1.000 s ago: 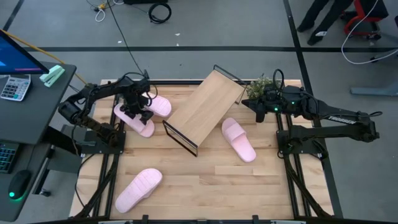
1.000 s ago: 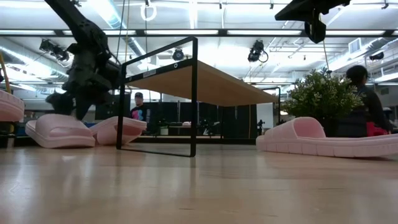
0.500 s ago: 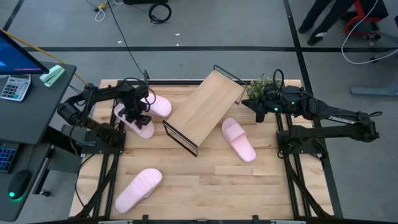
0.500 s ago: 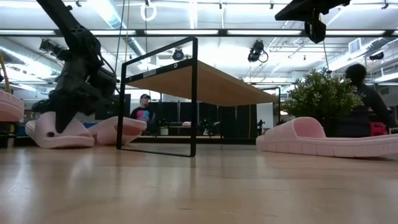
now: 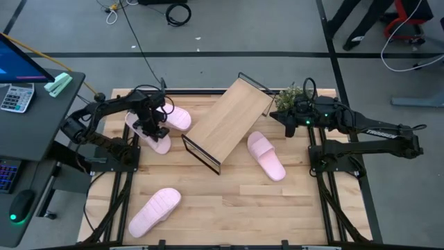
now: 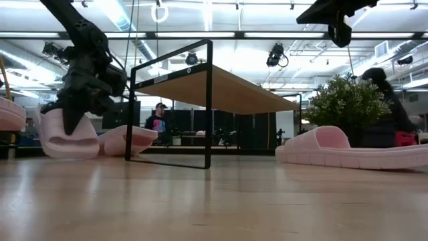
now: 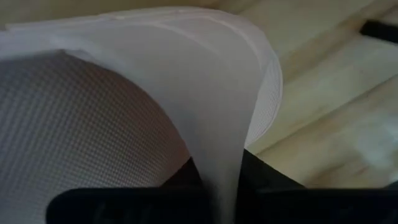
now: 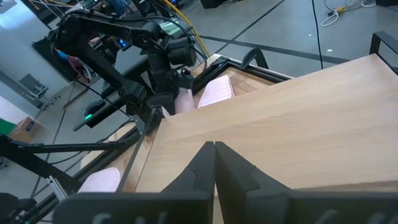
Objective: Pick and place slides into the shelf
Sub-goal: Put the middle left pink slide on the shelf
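My left gripper [image 5: 151,126] is at the table's far left, shut on one pale pink slide [image 5: 148,135], which stands tipped up in the low view [image 6: 67,137]. A second slide [image 5: 177,118] lies just beyond it, beside the shelf [image 5: 229,123]. The shelf is a light wood board on a black wire frame, standing aslant at the table's middle. A third slide [image 5: 267,156] lies right of the shelf and a fourth [image 5: 154,212] near the front left. My right gripper [image 8: 214,149] is shut and empty, high over the shelf's far right corner [image 5: 288,117]. My left gripper pinches the slide's wide strap at its edge [image 7: 227,155], one finger under the strap and one outside it. The fingers come from above, pointing down. The slide is tipped, one end raised [image 6: 47,117] and its lower part [image 6: 77,155] on the table.
A small green plant [image 5: 288,97] stands at the table's far right, under the right arm. A desk with a monitor and calculator [image 5: 17,97] stands left of the table. People show in the room behind in the low view [image 6: 391,107].
My left gripper has closed on the slide's strap and taken hold of it. The slide lay flat on the table and now stands tipped, with one end lifted and its lower part on the table.
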{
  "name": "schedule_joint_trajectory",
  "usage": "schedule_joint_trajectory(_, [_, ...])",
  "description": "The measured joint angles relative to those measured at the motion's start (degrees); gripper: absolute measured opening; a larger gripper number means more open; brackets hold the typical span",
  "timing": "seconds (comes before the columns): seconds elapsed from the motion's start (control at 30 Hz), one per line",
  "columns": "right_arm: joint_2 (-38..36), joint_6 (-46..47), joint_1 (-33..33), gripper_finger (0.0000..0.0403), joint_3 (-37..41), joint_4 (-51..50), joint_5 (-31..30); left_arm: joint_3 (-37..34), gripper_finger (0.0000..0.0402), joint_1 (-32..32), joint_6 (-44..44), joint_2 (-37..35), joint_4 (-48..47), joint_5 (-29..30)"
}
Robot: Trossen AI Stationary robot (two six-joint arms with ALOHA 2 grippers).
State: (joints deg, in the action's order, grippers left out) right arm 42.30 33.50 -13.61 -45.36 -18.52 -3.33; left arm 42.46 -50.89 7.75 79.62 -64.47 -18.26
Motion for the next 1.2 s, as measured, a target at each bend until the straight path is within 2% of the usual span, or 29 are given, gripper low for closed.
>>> schedule_joint_trajectory(0.07, [0.0, 0.0, 0.0, 0.0016, 0.0, -0.4, 0.0, 0.0, 0.0012, -0.02, -0.02, -1.72, -1.06, 0.0])
schedule_joint_trajectory(0.27, [0.0, -0.01, 0.01, 0.0016, 0.0, -0.43, 0.0, 3.01, 0.0018, -0.03, -0.02, -8.08, -6.98, 0.0])
schedule_joint_trajectory(0.37, [0.0, -0.09, 0.0, 0.0016, 0.0, -0.42, 0.0, 7.49, 0.0011, -0.04, 0.16, -10.6, -8.86, -0.7])
schedule_joint_trajectory(0.6, [0.0, -0.13, 0.0, 0.0016, 0.0, -0.33, 0.0, 22.79, 0.0017, -0.03, 2.24, -11.88, -6.86, -7.08])
schedule_joint_trajectory(0.73, [0.0, -0.09, 0.0, 0.0016, 0.0, -0.31, 0.0, 30.14, 0.0013, -0.04, 4.95, -11.78, -1.06, -9.95])
schedule_joint_trajectory(0.87, [0.0, 0.21, 0.02, 0.0016, 0.0, -0.28, 0.03, 34.37, 0.0012, -0.04, 10.85, -11.76, 8.29, -15.81])
schedule_joint_trajectory(0.97, [-0.01, 0.99, 0.0, 0.0016, 0.0, -0.2, 0.39, 35.14, 0.0021, 0.84, 17.59, -11.53, 17.05, -20.11])
schedule_joint_trajectory(1.2, [-0.02, 1.06, 0.02, 0.0016, 0.0, 1.75, 3.55, 35.12, 0.0011, 5.85, 28.41, -6.91, 31.5, -23.69])
